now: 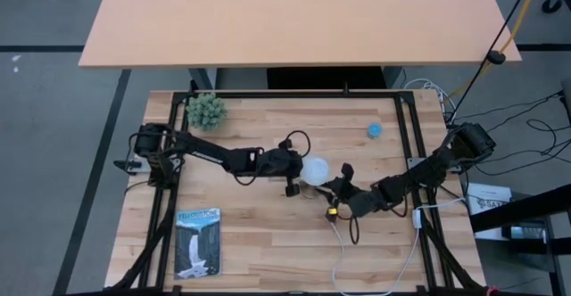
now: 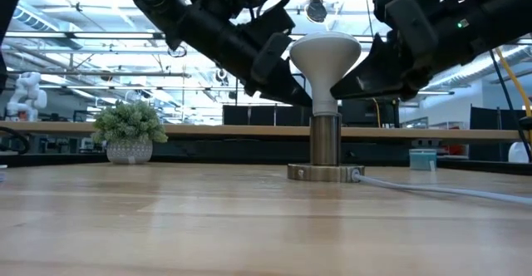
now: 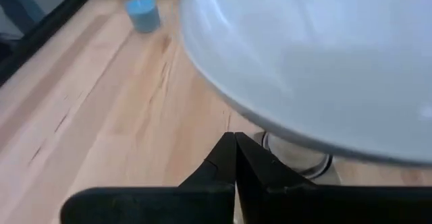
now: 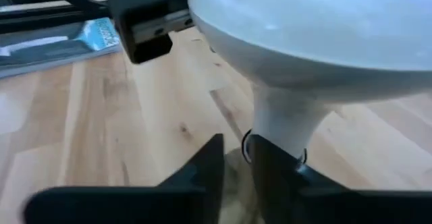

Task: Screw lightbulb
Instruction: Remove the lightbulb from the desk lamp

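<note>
The white lightbulb [image 2: 325,57] stands upright with its narrow end down in the silvery socket [image 2: 325,147], whose round foot rests on the wooden table. My left gripper [image 3: 235,144] comes from the table's left, shut, with its tips under the dome beside the bulb's neck. My right gripper [image 4: 233,162] comes from the right, slanting down, also beneath the dome. Its fingers stand a little apart with nothing between them, and the bulb's neck [image 4: 283,126] lies just beyond one finger. From above, the bulb [image 1: 314,169] shows between both grippers. My left gripper's shut fingertips [image 2: 302,98] reach close to the bulb's neck from the left, below the dome; I cannot tell whether they touch it. My right gripper has one finger [image 4: 268,163] right beside the neck and the socket's top; I cannot tell whether it touches them.
A small potted plant [image 1: 206,111] stands at the far left and a small blue object [image 1: 374,130] at the far right. A booklet [image 1: 197,241] lies near the front left. The socket's white cord [image 1: 366,274] runs toward the near edge. Black frame rails border the table.
</note>
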